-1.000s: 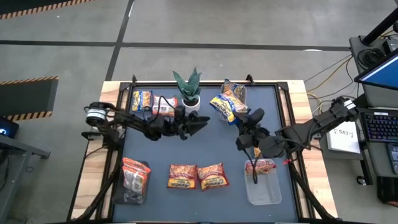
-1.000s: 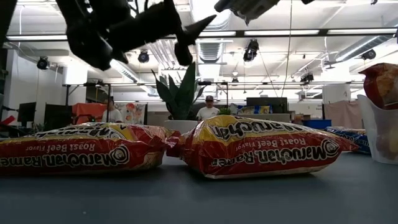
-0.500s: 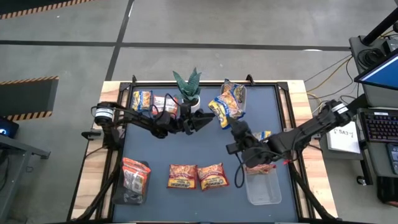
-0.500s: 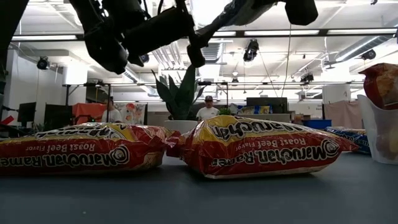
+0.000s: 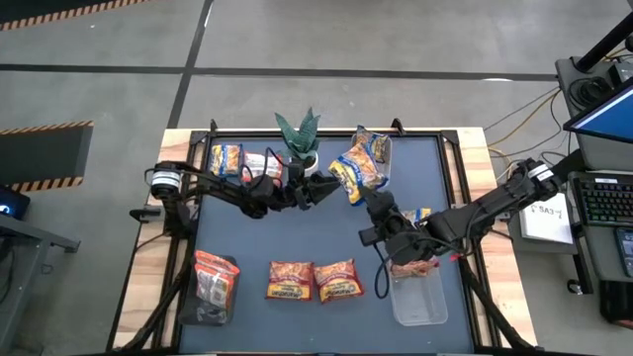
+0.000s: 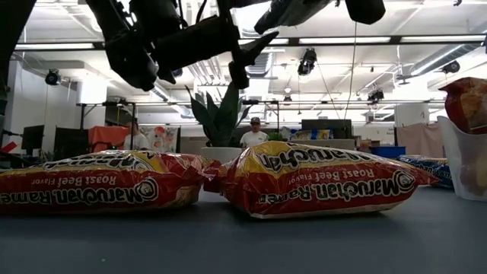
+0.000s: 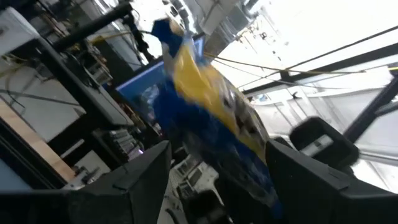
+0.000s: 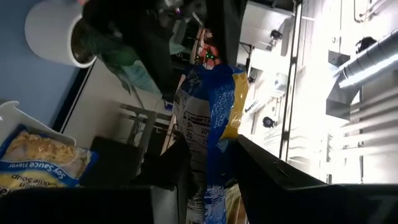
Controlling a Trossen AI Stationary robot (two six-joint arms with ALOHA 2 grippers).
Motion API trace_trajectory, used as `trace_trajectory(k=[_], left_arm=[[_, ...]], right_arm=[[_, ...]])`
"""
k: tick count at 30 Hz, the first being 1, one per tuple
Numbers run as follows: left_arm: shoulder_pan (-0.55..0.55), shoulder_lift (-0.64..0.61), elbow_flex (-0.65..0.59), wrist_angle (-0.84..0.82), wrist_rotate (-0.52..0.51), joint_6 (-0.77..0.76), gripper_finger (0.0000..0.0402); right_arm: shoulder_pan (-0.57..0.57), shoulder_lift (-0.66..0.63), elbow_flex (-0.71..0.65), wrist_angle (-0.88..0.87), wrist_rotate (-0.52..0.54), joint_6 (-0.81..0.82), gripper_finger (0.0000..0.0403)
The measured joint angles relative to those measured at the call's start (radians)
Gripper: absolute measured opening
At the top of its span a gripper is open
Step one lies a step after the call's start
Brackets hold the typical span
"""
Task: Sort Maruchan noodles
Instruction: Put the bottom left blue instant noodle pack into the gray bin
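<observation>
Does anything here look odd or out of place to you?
One thing: a yellow-and-blue noodle packet hangs in the air above the table instead of lying flat like the others. The right gripper pinches its lower end, while the left gripper waits beside it with jaws open. A red packet also sticks up over the clear bin's rim.

Setting: robotics lab in an open, industrial office hall. Evidence: bare concrete floor (image 5: 396, 40) with striped hazard tape (image 5: 45, 127); exposed ceiling ducts (image 6: 202, 68) and strip lights (image 6: 358, 39); laptop (image 5: 605, 124) beside the table (image 5: 475, 148); a person (image 6: 253, 133) among desks.
</observation>
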Motion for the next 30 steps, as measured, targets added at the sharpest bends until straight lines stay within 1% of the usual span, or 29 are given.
trace_trajectory(k=[4,15,19,26,30], left_arm=[[0.002,0.005,0.014,0.006,-0.004,0.022,0.0245],[0.002,0.005,0.06,-0.032,-0.002,0.049,0.0242],[0.002,0.006,0.06,-0.035,-0.002,0.081,0.022],[0.002,0.006,0.06,-0.039,-0.004,0.082,0.016],[0.002,0.006,0.06,-0.038,-0.004,0.082,0.014]], right_arm=[[-0.002,0.001,0.001,0.0,-0.031,-0.001,0.0093],[-0.012,0.001,0.0,0.0,-0.04,-0.005,0.0093],[-0.011,0.001,0.0,-0.001,-0.042,-0.007,0.0097],[-0.012,0.001,-0.001,-0.012,-0.091,-0.019,0.0108],[-0.011,0.001,-0.001,-0.015,-0.112,-0.017,0.0109]])
